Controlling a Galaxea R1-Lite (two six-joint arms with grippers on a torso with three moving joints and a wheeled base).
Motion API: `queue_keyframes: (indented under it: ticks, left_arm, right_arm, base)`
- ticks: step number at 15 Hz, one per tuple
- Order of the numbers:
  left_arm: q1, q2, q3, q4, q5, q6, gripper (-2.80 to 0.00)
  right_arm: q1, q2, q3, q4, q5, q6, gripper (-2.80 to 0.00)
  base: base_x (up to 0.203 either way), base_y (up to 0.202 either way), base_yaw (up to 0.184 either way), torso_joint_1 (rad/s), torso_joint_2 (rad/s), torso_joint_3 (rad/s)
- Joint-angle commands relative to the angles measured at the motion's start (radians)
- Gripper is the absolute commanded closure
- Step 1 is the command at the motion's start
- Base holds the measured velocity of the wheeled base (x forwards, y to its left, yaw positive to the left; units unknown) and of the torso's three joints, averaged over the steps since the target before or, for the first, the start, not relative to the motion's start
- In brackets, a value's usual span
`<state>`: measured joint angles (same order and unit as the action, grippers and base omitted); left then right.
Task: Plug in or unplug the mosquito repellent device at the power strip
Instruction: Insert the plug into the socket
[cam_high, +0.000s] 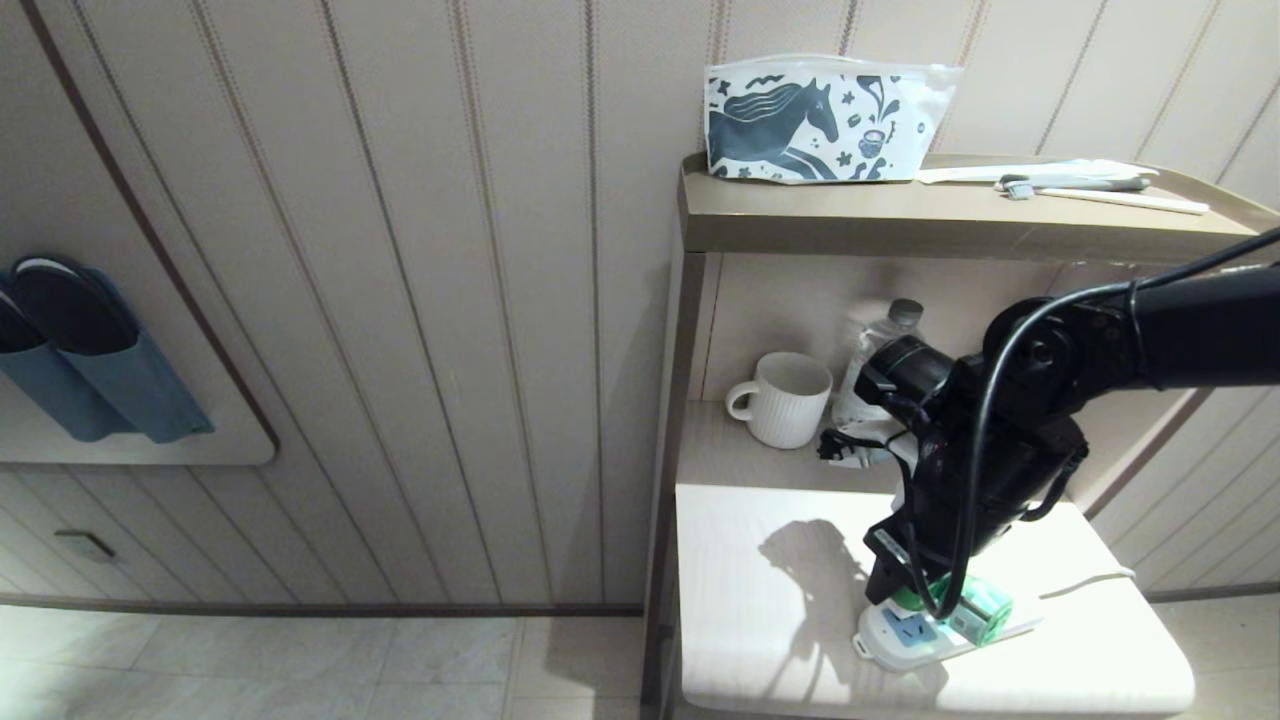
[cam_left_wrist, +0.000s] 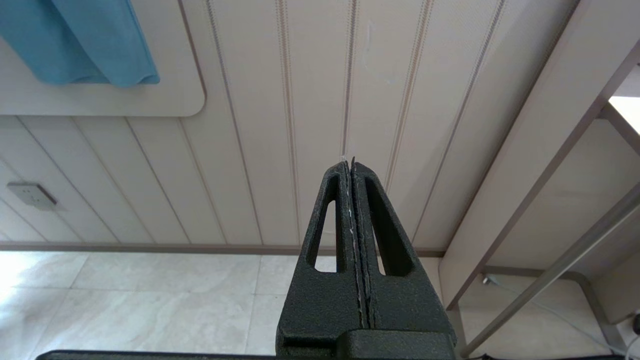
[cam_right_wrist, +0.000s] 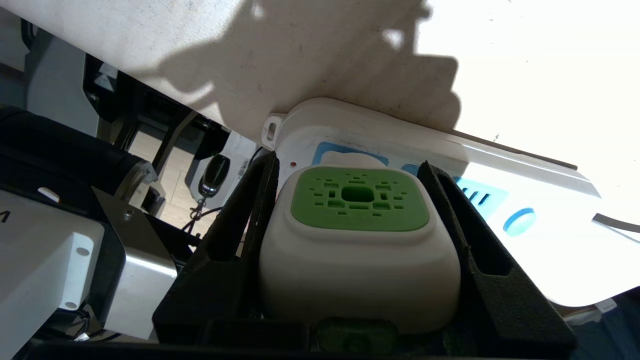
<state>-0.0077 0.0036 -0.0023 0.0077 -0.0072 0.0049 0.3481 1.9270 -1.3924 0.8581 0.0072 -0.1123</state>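
The mosquito repellent device (cam_right_wrist: 360, 235) has a white head with a green vented top patch. My right gripper (cam_right_wrist: 348, 162) is shut on it, one black finger pressed to each side of the head. The device's far side rests against the end light-blue socket of the white power strip (cam_right_wrist: 540, 235); its pins are hidden. In the head view the right gripper (cam_high: 915, 590) reaches down over the power strip (cam_high: 905, 640), with the device's green bottle (cam_high: 985, 605) showing beside it. My left gripper (cam_left_wrist: 352, 162) is shut on nothing, parked facing the wall and floor.
The strip lies near the front edge of a white shelf surface (cam_high: 760, 600), its cord (cam_high: 1085, 583) trailing right. Behind stand a ribbed white mug (cam_high: 783, 398) and a clear water bottle (cam_high: 880, 345). A horse-print pouch (cam_high: 820, 120) sits on the top shelf.
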Motion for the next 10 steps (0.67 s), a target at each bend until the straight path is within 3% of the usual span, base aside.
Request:
queue_keyframes:
  ticks: [1, 10]
  left_arm:
    - [0.0, -0.001, -0.001, 0.0, 0.0, 0.0, 0.0]
    - [0.0, -0.001, -0.001, 0.0, 0.0, 0.0, 0.0]
  right_arm:
    - [0.0, -0.008, -0.01, 0.002, -0.003, -0.001, 0.0]
    - [0.005, 0.009, -0.062, 0.002, -0.004, 0.017, 0.0]
  base:
    - [0.0, 0.0, 0.0, 0.0, 0.0, 0.0]
    - [0.0, 0.0, 0.0, 0.0, 0.0, 0.0]
